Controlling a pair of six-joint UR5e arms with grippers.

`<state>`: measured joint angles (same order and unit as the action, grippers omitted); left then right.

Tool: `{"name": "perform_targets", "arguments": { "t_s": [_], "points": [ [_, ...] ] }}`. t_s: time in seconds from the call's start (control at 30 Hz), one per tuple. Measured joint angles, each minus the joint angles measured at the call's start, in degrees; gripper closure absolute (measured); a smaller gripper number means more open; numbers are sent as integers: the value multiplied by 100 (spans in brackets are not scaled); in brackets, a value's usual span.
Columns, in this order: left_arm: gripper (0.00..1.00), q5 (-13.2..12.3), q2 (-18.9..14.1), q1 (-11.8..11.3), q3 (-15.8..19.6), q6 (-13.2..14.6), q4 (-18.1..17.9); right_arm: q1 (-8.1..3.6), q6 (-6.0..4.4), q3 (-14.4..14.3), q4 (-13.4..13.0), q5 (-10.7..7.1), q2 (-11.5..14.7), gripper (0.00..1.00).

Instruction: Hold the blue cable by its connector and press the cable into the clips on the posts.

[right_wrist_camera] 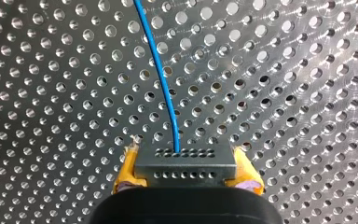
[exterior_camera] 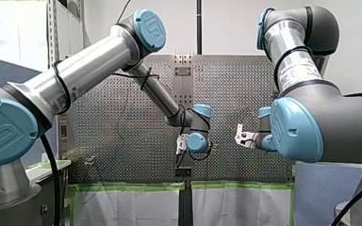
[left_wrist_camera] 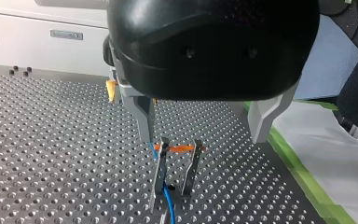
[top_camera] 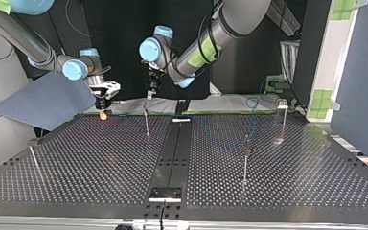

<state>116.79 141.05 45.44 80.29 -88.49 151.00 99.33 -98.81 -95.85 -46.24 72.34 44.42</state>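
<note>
Connector: grey block (right_wrist_camera: 185, 164) clamped between the yellow pads (right_wrist_camera: 127, 171) of my right gripper (right_wrist_camera: 186, 173); the grasp looks square and sits above the perforated table (right_wrist_camera: 284, 93).
Blue cable: the blue cable (right_wrist_camera: 161, 74) leaves the connector's front face and runs ahead of the right gripper over the table. A short length also shows at the clip under my left arm.
Left gripper: the metal fingers of my left gripper (left_wrist_camera: 204, 139) are spread wide and carry nothing. One fingertip stands just at the clip, the other well to its side.
Clip: the clip (left_wrist_camera: 161, 168) has two prongs with an orange band (left_wrist_camera: 182, 148) across them, and tops the post (top_camera: 146, 122) below the left gripper. Whether the cable is fully seated cannot be told.
Risk, collision: a descent with the near finger this close could strike and bend a prong.
Risk, unseating: a pull from the right gripper could lift the cable out, since nothing pins it.
Risk, strain: a hard or sideways pull loads the thin wire where it enters the connector, so it may kink or tear free.
Risk, slack: a loose run could snag on table holes or miss the far posts (top_camera: 245, 160).
</note>
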Motion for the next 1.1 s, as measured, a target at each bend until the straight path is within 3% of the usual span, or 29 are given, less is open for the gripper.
{"name": "perform_targets", "arguments": {
  "t_s": [0.2,0.63,0.83,0.97,1.1],
  "points": [
    [0,94,-145,107,68,-4,57,-12,0,0,0,0,0,100],
    [0,85,-762,158,669,-13,-175,-26,0,0,-1,-5,0,100],
    [0,177,-1062,127,968,-43,-453,-26,0,-1,6,-8,1,100],
    [0,198,-1300,55,1207,-203,-676,-28,2,0,8,-9,1,100],
    [0,180,-1500,-9,1407,-307,-662,-28,23,0,44,-9,1,100]
  ]
}}
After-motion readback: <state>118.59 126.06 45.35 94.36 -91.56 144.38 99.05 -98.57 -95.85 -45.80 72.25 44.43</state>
